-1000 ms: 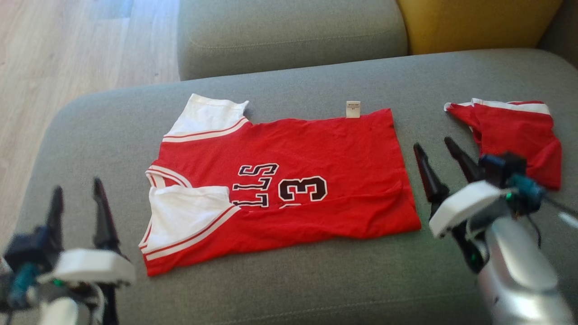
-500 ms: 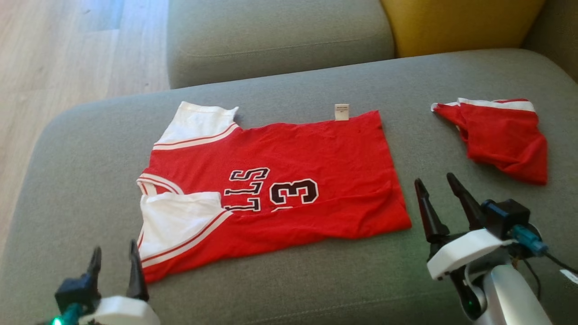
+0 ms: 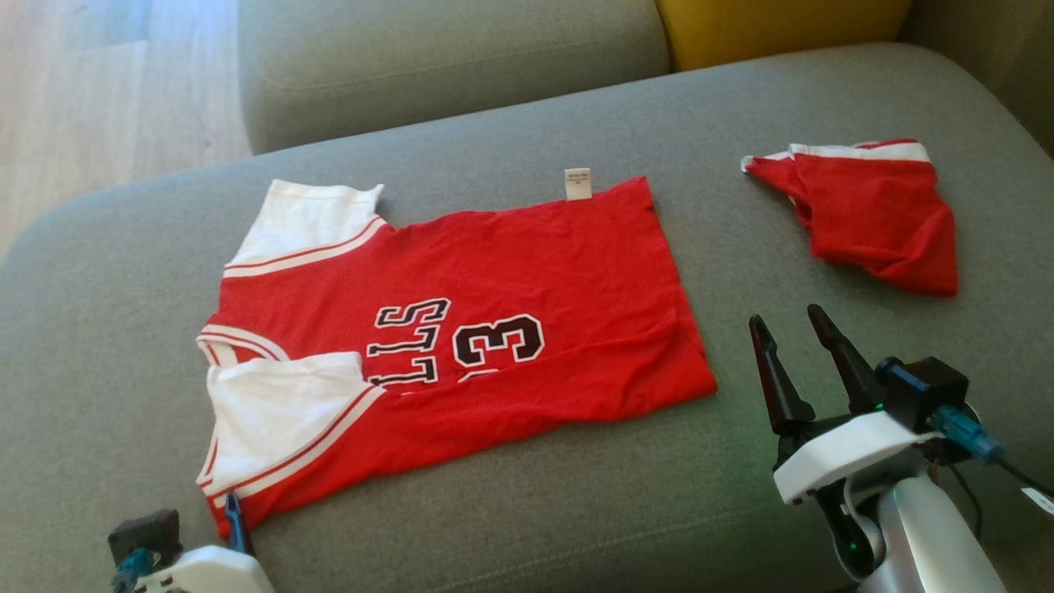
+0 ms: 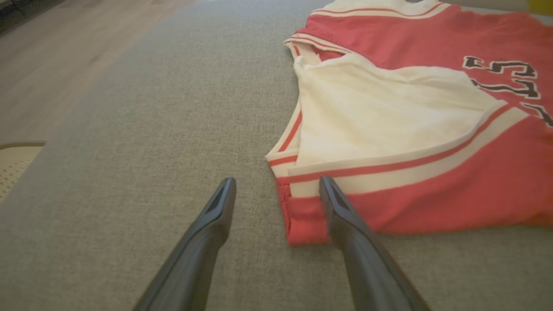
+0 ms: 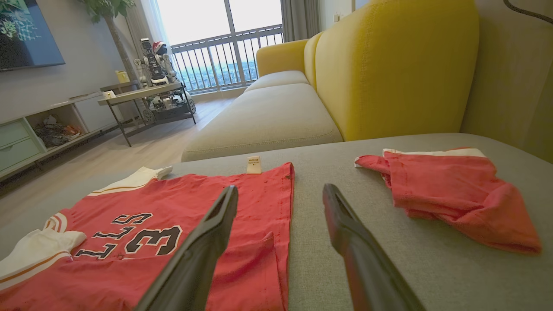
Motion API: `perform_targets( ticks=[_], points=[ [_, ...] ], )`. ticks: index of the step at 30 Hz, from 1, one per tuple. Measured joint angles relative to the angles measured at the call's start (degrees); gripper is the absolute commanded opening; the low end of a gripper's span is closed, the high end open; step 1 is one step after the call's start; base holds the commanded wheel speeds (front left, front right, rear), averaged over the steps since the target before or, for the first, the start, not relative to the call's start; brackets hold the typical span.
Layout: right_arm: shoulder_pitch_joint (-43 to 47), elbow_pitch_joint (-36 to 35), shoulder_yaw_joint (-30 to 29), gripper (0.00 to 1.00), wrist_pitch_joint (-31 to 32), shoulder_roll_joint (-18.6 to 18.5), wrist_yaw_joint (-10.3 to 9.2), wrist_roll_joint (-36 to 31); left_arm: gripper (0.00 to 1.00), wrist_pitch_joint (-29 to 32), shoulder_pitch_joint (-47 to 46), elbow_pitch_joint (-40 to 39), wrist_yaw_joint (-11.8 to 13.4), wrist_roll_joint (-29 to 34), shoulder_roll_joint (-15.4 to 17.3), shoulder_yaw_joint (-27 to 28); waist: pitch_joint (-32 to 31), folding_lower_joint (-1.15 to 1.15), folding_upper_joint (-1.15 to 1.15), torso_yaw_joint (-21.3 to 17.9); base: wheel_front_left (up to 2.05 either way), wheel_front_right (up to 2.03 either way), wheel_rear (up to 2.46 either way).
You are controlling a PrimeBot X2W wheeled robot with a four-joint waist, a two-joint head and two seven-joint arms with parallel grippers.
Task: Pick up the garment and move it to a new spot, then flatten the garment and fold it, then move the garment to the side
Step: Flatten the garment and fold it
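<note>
Change since the earlier frame starts with your head camera: it has swung, so the whole scene sits further left and nothing on the sofa has moved. Your left gripper (image 4: 276, 182) stood well clear of the jersey (image 3: 494, 272) a second ago. It has now come in to the jersey's near left corner with its jaws released and spread. One finger (image 4: 345, 216) lies over the red hem there and the other is on the bare seat cushion (image 3: 576, 511) just beside it. The jersey lies flat on that cushion, collar to the left. Its near long side is folded up over the front, which cuts off the lower part of the number. Your right gripper (image 3: 784, 317), which was alongside the middle of the jersey's right edge, has drawn back toward the near right corner. It is also released and empty, near the hem but apart from it.

Left of the jersey, past the cushion's edge, is wooden floor (image 3: 99, 82). A white sleeve (image 4: 380, 112) is folded across the jersey's chest, just beyond the corner your left gripper straddles. A white label (image 3: 577, 183) sticks out from the jersey's far edge. To the jersey's right, apart from it and beyond your right gripper, lies a smaller red garment (image 3: 873, 214) with a white band, crumpled. Behind it is a yellow cushion (image 3: 766, 25).
</note>
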Motion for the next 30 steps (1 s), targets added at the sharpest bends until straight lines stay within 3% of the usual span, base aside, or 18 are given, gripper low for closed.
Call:
perform_targets(
  ticks=[12, 13, 14, 22, 28, 30],
  points=[
    [0.0, 0.0, 0.1, 1.00, 0.0, 0.0, 0.00, 0.9, 1.00, -0.2, -4.4, 7.7, -2.1, -0.7, 0.0, 0.5, 1.8, 0.00, 0.00, -2.0, 0.00, 0.00, 0.00],
    [0.0, 0.1, 0.1, 1.00, 0.1, 0.0, 0.00, 0.9, 0.71, -0.2, -4.8, 8.4, -2.6, -0.9, 0.0, 0.5, 1.8, 0.00, 0.00, -2.0, 0.00, 0.00, 0.00],
    [0.0, 0.3, 0.1, 1.00, 0.3, 0.0, 0.00, 0.9, 0.00, -0.2, -5.2, 9.0, -3.3, -1.0, 0.0, 0.3, 1.8, 0.00, 0.00, -2.0, 0.00, 0.00, 0.00],
    [0.0, 4.7, -1.4, 1.00, 3.6, 0.0, 0.00, 2.3, 0.00, -0.1, -6.9, 9.1, -4.3, -0.9, -0.3, -0.3, 1.6, 0.00, 0.00, -0.5, 0.00, 0.00, 0.00],
    [-0.5, 12.6, -1.7, 1.00, 6.4, 0.1, 0.00, 13.1, 0.00, -0.1, -5.9, 0.0, -3.0, 1.9, -0.1, -0.2, 1.2, 0.00, 0.00, 1.8, 0.00, 0.00, 0.00],
    [-1.0, 16.5, -1.8, 1.00, 6.4, 0.1, 0.00, 13.4, 0.00, -0.1, -4.8, -2.3, -2.9, 3.4, -0.1, -0.6, 1.1, 0.00, 0.00, 2.6, 0.00, 0.00, 0.00]
  ],
)
